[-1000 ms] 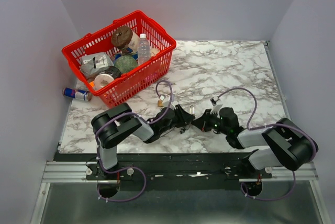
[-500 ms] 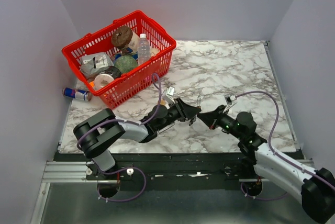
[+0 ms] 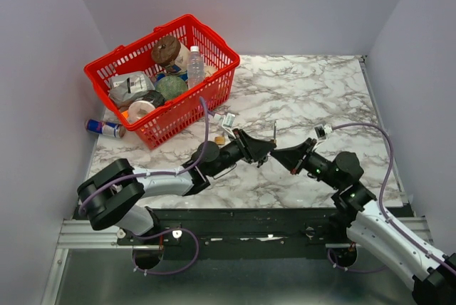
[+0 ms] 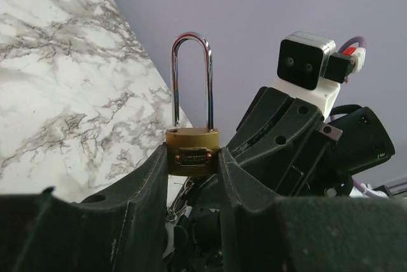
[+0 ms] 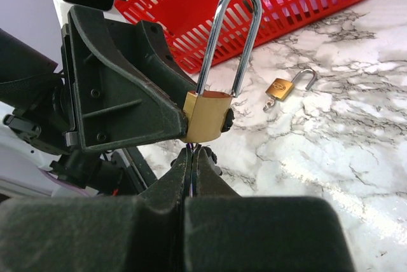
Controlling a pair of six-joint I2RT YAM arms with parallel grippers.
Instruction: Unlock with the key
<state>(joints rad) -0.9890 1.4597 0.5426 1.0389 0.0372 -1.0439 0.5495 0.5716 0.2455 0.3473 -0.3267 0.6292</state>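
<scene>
Left gripper (image 4: 191,169) is clamped on the brass body of the padlock (image 4: 192,152), with the shackle (image 4: 191,75) pointing up. Right gripper (image 5: 193,157) is pinched fully closed just beneath that body. The key (image 5: 192,152) sits between its tips at the keyway, blade hidden, so I cannot confirm seating. My judgement: press straight in along the body's axis, then turn with the wrist alone while the left grip holds firm.

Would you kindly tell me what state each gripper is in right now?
Left gripper: closed on the long-shackled brass padlock.
Right gripper: shut just beneath that padlock; whether it pinches anything cannot be told.
</scene>
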